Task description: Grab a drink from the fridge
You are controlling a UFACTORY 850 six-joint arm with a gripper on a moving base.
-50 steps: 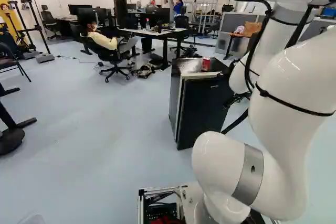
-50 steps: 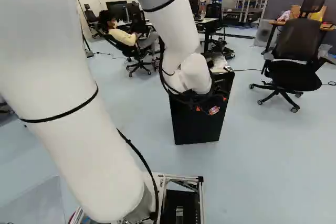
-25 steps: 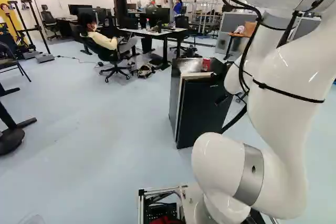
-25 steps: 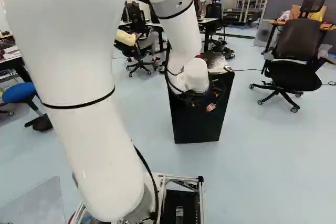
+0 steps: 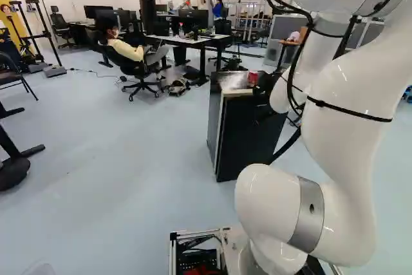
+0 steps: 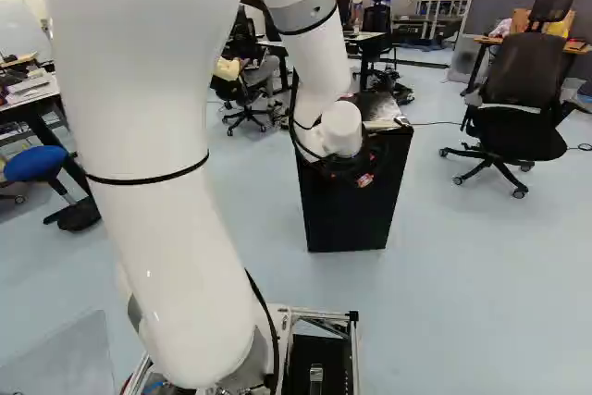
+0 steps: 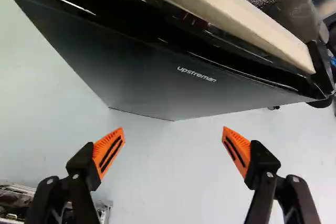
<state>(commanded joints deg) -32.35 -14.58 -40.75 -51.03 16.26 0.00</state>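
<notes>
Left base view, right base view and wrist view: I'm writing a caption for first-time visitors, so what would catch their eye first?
Probably the big white arm, filling much of both base views. Next comes the black fridge ahead of it, with a red can on top. In the wrist view, the open gripper shows bright orange pads against the pale floor.

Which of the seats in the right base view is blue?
The stool at the far left of the right base view, beside the white-topped table. The big office chair at the right is black.
</notes>
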